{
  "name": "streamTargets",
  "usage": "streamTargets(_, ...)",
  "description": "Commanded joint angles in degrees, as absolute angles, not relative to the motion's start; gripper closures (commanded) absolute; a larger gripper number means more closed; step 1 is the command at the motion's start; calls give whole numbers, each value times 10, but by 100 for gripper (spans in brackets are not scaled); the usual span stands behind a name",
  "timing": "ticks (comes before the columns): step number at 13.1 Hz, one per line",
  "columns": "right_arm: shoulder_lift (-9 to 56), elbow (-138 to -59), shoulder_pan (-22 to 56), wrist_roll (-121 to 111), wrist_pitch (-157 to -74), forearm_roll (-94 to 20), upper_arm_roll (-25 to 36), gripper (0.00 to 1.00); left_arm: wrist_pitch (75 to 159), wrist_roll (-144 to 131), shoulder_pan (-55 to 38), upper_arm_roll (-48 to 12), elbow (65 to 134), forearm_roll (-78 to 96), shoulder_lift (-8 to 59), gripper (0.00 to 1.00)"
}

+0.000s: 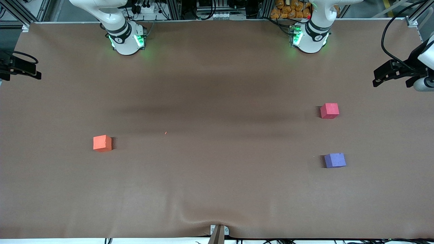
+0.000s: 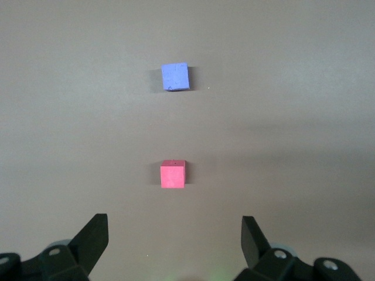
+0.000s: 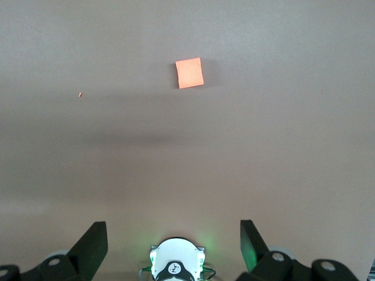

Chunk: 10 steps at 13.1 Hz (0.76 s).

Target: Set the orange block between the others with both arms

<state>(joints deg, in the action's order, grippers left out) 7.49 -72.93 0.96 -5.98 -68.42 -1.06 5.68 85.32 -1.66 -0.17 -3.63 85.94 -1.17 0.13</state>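
Observation:
The orange block (image 1: pixel 102 143) (image 3: pixel 190 73) sits alone on the brown table toward the right arm's end. The others stand toward the left arm's end: a pinkish-red cube (image 1: pixel 329 110) (image 2: pixel 173 175) and a purple-blue cube (image 1: pixel 335 160) (image 2: pixel 175 76). The purple-blue one is nearer to the front camera, with a bare gap between the two. My left gripper (image 2: pixel 174 225) hangs high over the table near the pinkish-red cube, open and holding nothing. My right gripper (image 3: pixel 173 228) hangs high over its own end of the table, open and holding nothing. Both hands show in the front view.
Both arm bases glow green at the table's back edge (image 1: pixel 127 39) (image 1: pixel 310 37). Black grippers stick in at each end (image 1: pixel 20 67) (image 1: pixel 396 73). A tiny orange crumb (image 1: pixel 165 133) lies mid-table. A clamp (image 1: pixel 218 232) sits at the front edge.

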Motion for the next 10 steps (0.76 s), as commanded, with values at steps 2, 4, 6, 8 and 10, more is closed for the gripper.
streamTargets(2, 63, -734, 2, -59, -681, -20, 51, 0, 855, -9, -1, -37, 854, -14, 3, 0)
streamTargets(4, 63, -734, 2, -59, -681, -20, 51, 0, 855, -9, -1, -37, 855, -14, 3, 0)
streamTargets(6, 63, -734, 2, -59, -681, -20, 51, 0, 855, -8, -2, -37, 856, -14, 4, 0)
streamTargets(8, 64, -734, 2, -59, -681, -20, 51, 0, 855, -9, -2, -38, 856, -14, 4, 0)
streamTargets(10, 64, -735, 2, -59, -681, -20, 51, 0, 855, -9, -2, -38, 857, -14, 4, 0)
